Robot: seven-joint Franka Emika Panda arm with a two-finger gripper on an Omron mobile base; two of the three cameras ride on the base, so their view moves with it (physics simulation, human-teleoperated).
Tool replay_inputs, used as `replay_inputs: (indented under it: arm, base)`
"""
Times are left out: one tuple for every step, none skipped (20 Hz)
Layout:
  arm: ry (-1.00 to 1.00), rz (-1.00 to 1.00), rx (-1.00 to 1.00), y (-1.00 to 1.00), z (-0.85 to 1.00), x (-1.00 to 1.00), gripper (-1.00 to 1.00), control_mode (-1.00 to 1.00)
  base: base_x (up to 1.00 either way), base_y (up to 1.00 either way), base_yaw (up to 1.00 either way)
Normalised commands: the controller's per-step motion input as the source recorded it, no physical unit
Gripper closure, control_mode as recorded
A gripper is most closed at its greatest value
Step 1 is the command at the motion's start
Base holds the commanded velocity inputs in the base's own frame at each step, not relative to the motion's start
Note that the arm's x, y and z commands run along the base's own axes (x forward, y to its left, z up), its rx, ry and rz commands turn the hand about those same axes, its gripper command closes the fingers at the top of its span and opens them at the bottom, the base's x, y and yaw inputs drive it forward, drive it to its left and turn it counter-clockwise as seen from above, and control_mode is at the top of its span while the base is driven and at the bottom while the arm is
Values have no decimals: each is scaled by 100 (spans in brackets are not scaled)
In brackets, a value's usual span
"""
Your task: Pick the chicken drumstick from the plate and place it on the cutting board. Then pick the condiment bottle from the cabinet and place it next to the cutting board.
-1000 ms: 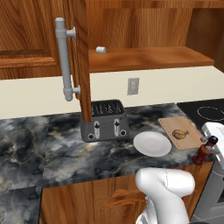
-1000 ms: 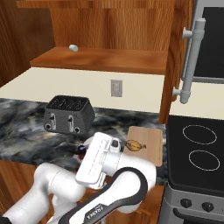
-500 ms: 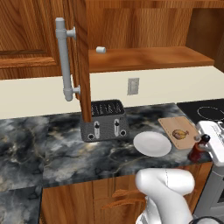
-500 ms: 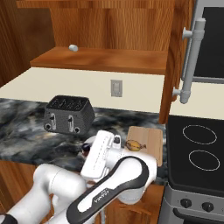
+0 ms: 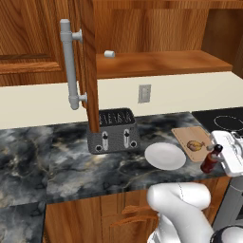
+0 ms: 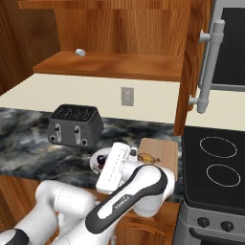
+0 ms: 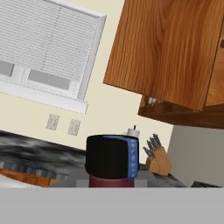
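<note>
Clamping the condiment bottle point(image 5: 209, 159) near its neck, the gripper point(image 5: 217, 153) has its fingers closed tight on the dark-red body just below the black cap. In the left base view the bottle hangs at the front edge of the marble counter point(image 5: 57, 161), just beside the near right corner of the cutting board point(image 5: 192, 142). Whether its base already touches the stone cannot be told from these views. In the hand view the black cap point(image 7: 112, 156) and a strip of red glass sit right at the camera, which fits a firm hold high on the bottle.

To finish this step well, the arm should probably lower the bottle straight down until its base rests flat on the counter, keeping it clear of the board's edge and of the counter lip, and only then let the fingers part. Because the hold is high and the bottle is narrow, a release from any height or with a lean would likely tip it, and the drop-off at the front edge is close.

The bottle's long axis runs nearly vertical, cap up and base down, with a slight lean of the cap toward the gripper on the right. The chicken drumstick point(image 5: 193, 145) lies on the cutting board, and the white plate point(image 5: 164, 155) sits bare just left of it. The cabinet point(image 5: 156, 61) shelf above holds a small white cylinder point(image 5: 109, 54).
</note>
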Motion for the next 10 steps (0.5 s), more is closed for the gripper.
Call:
replay_inputs:
  arm:
    - [0, -1, 0, -15, -28, 31, 100, -100]
    - [0, -1, 0, -16, -27, 31, 100, -100]
    - [0, -1, 0, -14, -27, 31, 100, -100]
    - [0, -1, 0, -14, -26, 31, 100, -100]
    - [0, -1, 0, -12, -28, 32, 100, -100]
    - [0, -1, 0, -11, -28, 32, 100, -100]
    - [0, -1, 0, -10, -28, 31, 100, -100]
    - [0, 0, 0, -8, -28, 28, 100, -100]
    - [0, 0, 0, -7, -28, 28, 100, -100]
    - [0, 0, 0, -5, -29, 27, 100, -100]
  base:
    - [0, 0, 0]
    - [0, 0, 0]
    - [0, 0, 0]
    - [0, 0, 0]
    - [0, 0, 0]
    - [0, 0, 0]
    - [0, 0, 0]
    - [0, 0, 0]
    - [0, 0, 0]
    - [0, 0, 0]
